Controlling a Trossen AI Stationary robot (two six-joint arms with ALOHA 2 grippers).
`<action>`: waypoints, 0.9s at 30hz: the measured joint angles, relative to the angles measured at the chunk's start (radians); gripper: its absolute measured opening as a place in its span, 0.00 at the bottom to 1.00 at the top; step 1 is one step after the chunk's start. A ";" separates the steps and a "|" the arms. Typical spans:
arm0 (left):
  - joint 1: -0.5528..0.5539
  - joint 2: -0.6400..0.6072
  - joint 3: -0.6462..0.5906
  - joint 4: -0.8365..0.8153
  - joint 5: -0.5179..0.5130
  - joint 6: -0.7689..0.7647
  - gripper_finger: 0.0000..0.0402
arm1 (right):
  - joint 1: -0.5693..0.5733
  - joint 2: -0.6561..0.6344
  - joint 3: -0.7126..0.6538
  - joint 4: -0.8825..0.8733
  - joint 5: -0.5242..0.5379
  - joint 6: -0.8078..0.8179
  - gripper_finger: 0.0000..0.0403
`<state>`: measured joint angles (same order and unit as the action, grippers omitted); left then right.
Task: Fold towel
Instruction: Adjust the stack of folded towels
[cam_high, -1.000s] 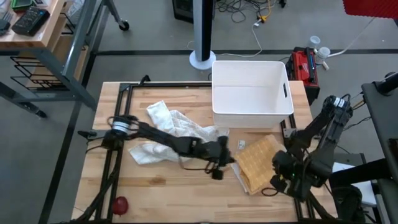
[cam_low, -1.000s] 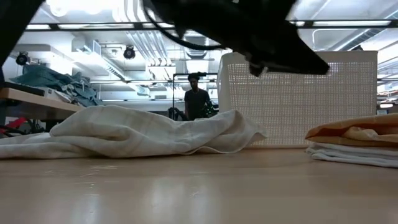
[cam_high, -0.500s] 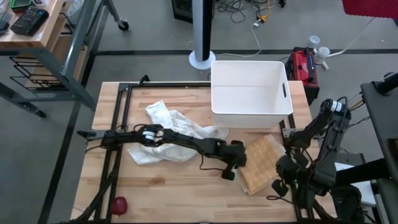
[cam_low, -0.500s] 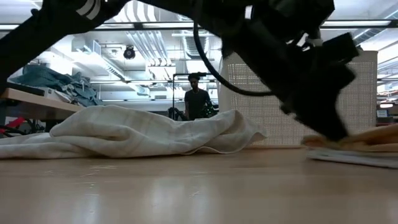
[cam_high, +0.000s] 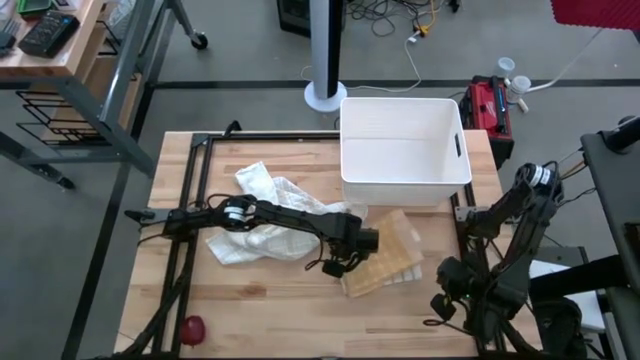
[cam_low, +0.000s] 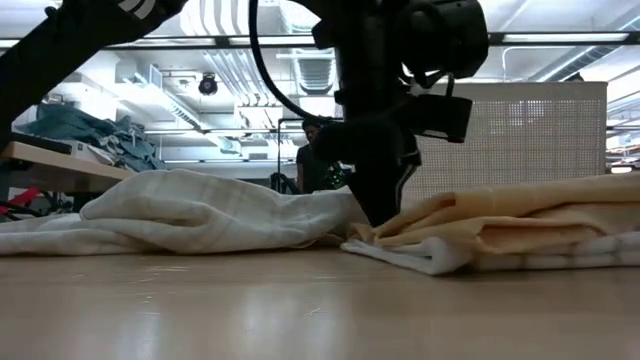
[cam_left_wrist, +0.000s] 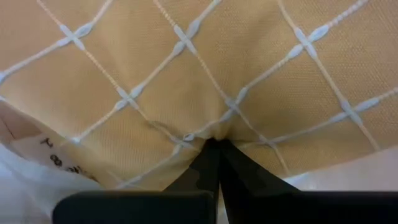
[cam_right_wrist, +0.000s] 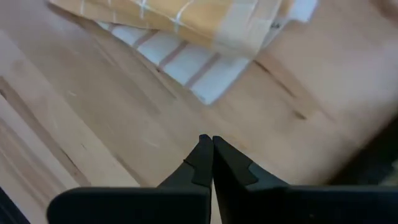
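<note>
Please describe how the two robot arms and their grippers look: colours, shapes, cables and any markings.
Both arms are dark, almost black, built of slim jointed segments. The left arm has a pale silver ring near its base end and thin black cables looping beside the left gripper. The right arm also shows a pale ring at a joint. The right gripper has two black fingers that taper to narrow tips.

Folded towel (cam_high: 385, 255) — mustard yellow with a thin white diamond grid, white-and-tan striped underside, crumpled cloth (cam_high: 272, 215) at left — off-white, faint check, bin (cam_high: 404, 143) at far right — plain white, table (cam_high: 260, 305) — pale wood grain, arms — dark.
</note>
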<state>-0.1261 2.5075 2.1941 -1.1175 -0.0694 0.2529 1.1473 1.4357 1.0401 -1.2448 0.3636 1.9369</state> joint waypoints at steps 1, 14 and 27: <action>0.000 -0.008 -0.002 -0.002 0.001 0.001 0.00 | 0.000 0.001 -0.018 0.030 0.012 0.000 0.00; 0.002 -0.105 -0.037 0.297 0.102 0.016 0.00 | -0.051 0.000 -0.228 0.150 0.105 0.196 0.00; 0.003 -0.107 -0.254 0.668 0.142 -0.007 0.00 | -0.160 -0.001 -0.354 0.332 0.180 0.002 0.00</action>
<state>-0.1226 2.4006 1.9399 -0.4492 0.0727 0.2462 0.9873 1.4345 0.6865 -0.9124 0.5437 1.9388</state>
